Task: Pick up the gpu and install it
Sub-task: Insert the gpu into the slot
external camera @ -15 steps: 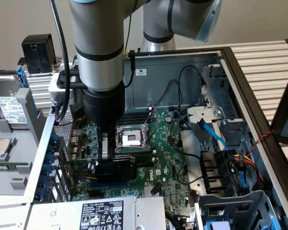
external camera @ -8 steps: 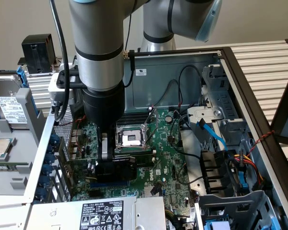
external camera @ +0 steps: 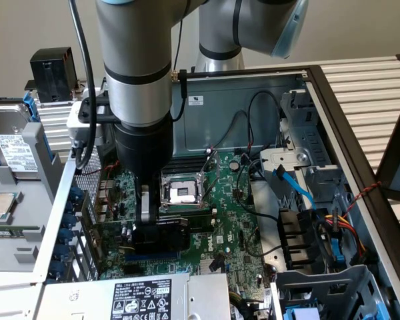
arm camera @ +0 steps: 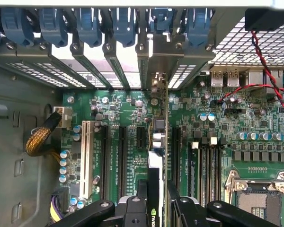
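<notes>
- pincer [arm camera: 157,201] sits nearest the wrist camera. Its black fingers [arm camera: 142,191] are partly closed, one on each side of the gpu [arm camera: 159,137], gripping the card by its upper edge.
- In the wrist view the gpu is edge-on and upright, running from the pincer toward the rear of the case. Its silver bracket end meets the row of slot covers [arm camera: 111,61] under the blue latches [arm camera: 87,21].
- The card stands over one of the black expansion slots on the motherboard [arm camera: 217,118], between the white slot [arm camera: 87,158] and the memory slots beside the CPU socket [arm camera: 258,198].
- In the exterior view the arm reaches straight down into the open computer case [external camera: 320,87]. The pincer [external camera: 147,212] is low over the board and the gpu [external camera: 159,237] shows as a black block just below it, beside the CPU socket [external camera: 180,192] and above a blue slot [external camera: 153,255].
- Progress, my read: pick-up is done, and the card is in the case, lined up with a slot and a rear opening.
- I cannot tell whether the edge connector is fully seated, because the card hides the contact line.
- Not yet released, so the install is not finished.
- Bystanders, untouched: the labelled power supply [external camera: 143,297] at the exterior view's bottom edge, the grey hard drive [external camera: 13,150] on the exterior view's left, and the red-black wire [arm camera: 270,66].
</notes>
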Controlling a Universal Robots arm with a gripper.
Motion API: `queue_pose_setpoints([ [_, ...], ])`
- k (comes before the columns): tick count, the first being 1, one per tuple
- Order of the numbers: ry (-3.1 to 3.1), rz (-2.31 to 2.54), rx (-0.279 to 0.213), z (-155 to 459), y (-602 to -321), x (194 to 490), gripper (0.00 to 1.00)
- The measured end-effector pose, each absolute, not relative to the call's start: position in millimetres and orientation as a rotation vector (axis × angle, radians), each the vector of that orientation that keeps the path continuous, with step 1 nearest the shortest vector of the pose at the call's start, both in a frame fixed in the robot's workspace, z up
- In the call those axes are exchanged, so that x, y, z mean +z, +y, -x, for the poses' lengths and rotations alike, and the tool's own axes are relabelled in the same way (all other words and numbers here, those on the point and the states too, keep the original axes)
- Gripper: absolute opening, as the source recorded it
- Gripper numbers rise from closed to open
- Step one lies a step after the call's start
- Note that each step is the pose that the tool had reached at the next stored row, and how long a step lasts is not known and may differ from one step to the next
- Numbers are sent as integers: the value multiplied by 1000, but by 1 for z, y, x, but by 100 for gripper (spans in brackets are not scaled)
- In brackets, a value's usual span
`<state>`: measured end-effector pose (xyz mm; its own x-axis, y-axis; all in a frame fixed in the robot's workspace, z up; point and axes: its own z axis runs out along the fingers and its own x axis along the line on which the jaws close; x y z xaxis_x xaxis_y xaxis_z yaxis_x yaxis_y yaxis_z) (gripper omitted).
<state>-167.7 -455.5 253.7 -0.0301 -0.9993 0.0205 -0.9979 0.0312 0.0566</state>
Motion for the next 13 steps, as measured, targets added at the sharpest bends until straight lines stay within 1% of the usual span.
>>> queue_pose_setpoints([
  [13,-2215,-2151,-41,169,-456,254,27],
])
